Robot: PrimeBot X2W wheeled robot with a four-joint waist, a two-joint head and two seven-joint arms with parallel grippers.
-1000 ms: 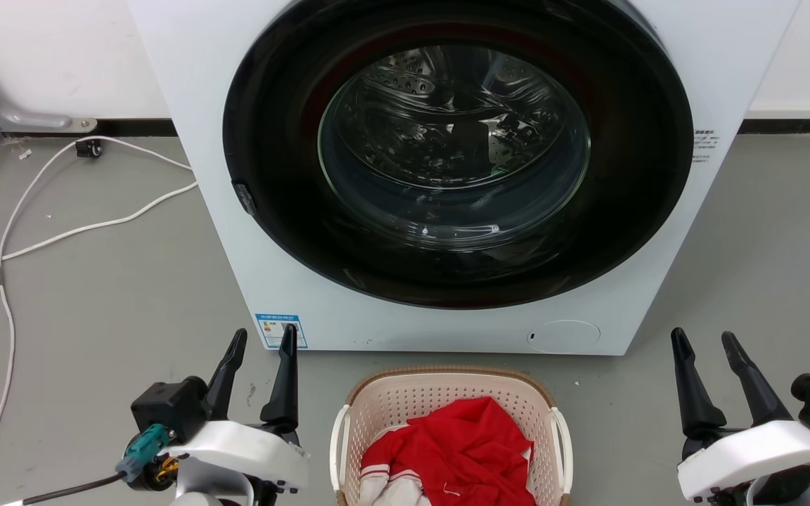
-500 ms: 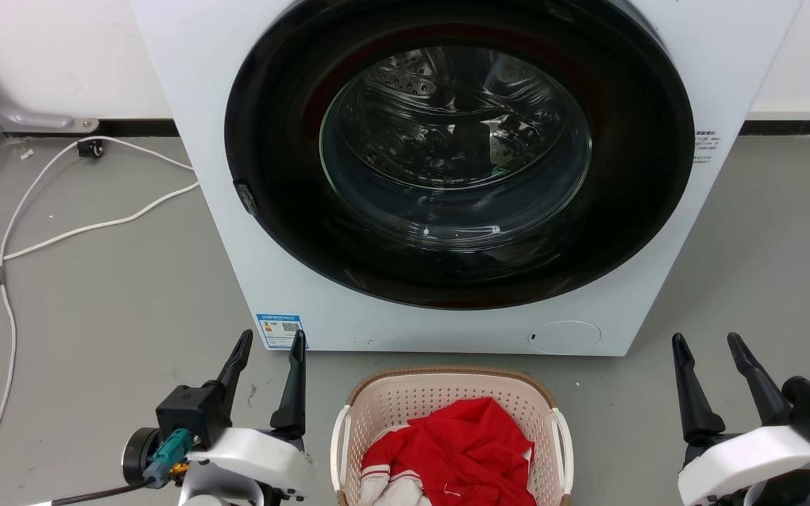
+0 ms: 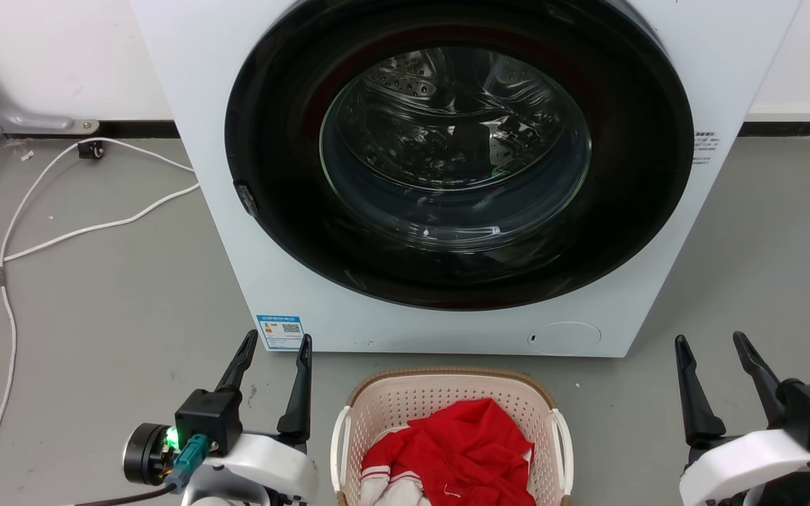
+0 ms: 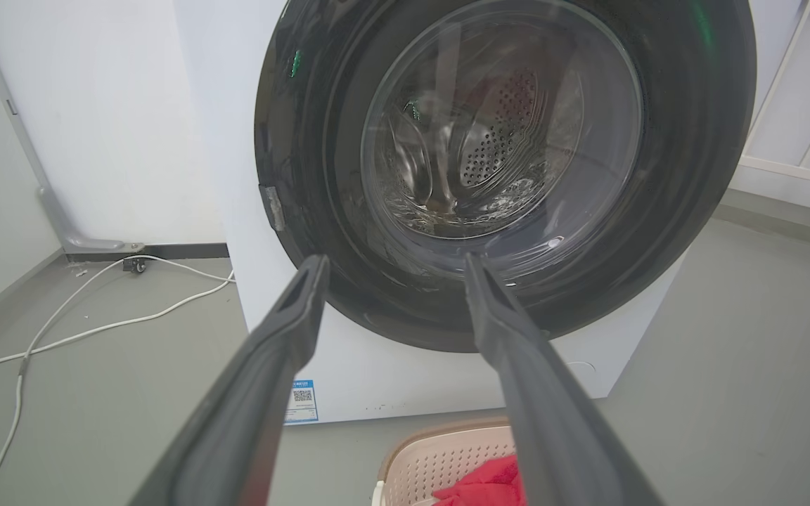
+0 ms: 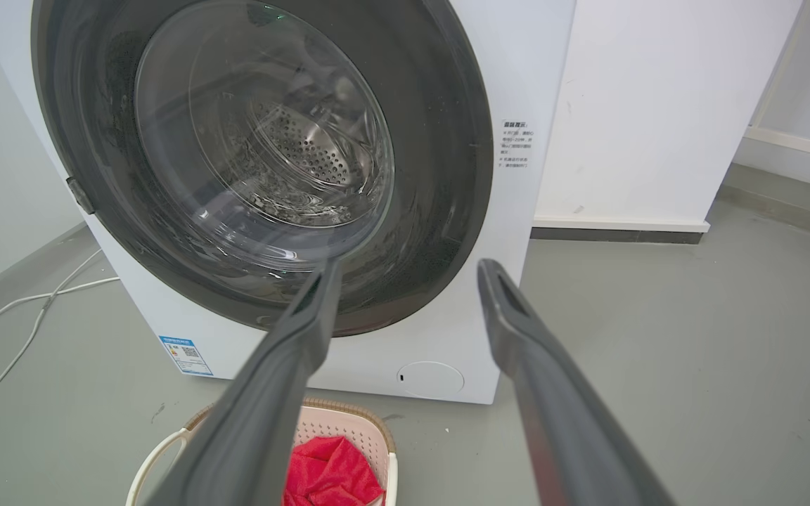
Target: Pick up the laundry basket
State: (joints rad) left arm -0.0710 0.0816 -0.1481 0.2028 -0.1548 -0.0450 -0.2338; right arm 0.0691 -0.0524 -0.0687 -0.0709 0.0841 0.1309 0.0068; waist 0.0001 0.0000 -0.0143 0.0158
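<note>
The left gripper [image 3: 278,337] has its jaws released, the two dark fingers spread with nothing between them, and it hangs over the floor [image 3: 95,316] just in front of the washer's [image 3: 187,84] lower left corner, near the blue sticker [image 3: 280,330] there. A green light [image 3: 171,437] glows on its wrist. The right gripper [image 3: 709,338] is likewise released and empty, in front of the washer and out past its right side. Between the two arms, on the floor just in front of the washer and below its round door [image 3: 278,211], stands the laundry basket [image 3: 405,400], upright, touched by neither gripper, with a red cloth [image 3: 461,450] heaped inside. The head view shows both white side handles. The left wrist view catches a corner of the rim and some red, while the right wrist view shows the basket's far end beneath its left finger. A white cable [image 3: 95,226] trails over the floor to the left of the washer; the right wrist view shows a white wall to the washer's right.
</note>
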